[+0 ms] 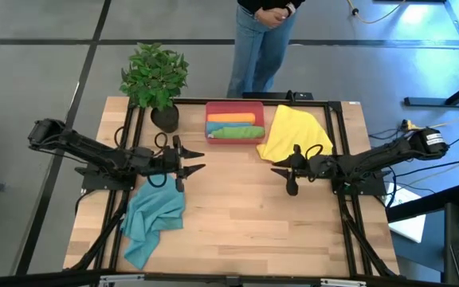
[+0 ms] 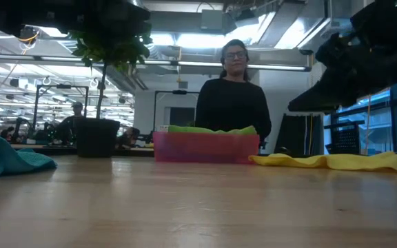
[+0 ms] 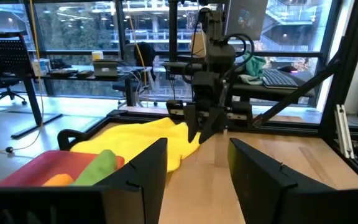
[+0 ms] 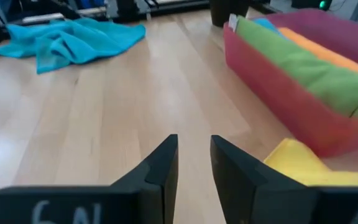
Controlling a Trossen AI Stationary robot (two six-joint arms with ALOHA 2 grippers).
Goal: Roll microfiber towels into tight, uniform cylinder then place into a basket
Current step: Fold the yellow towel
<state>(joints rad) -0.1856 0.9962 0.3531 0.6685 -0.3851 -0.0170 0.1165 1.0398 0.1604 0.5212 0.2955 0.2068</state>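
Centrally, at the far edge of the pale wooden worktop (image 1: 245, 207): small rectangular red-pink plastic basket (image 1: 235, 108) with low walls, holding a rolled orange microfiber towel (image 1: 231, 119) and a rolled green microfiber towel (image 1: 236, 132) side by side, plus a rolled blue microfiber towel between them, its end visible in the right wrist view. Just beside the basket, on its right: loose yellow microfiber towel (image 1: 293, 131), spread flat, one edge close to the basket wall. Left of the basket, a clear gap away: leafy green plant in a black pot (image 1: 156, 78). Well apart from the basket, toward the near left of the worktop: crumpled teal-blue microfiber towel (image 1: 152, 219), unrolled. Left gripper (image 1: 195, 159) near and in front of the basket's left end, above the top edge of the teal-blue towel, fingers partly open, holding nothing. Right gripper (image 1: 285, 175) in front of the basket's right end, at the near edge of the yellow towel, fingers narrowly parted, empty. Behind the basket, beyond the worktop: standing person in a black top and jeans (image 1: 260, 44), hands clasped.
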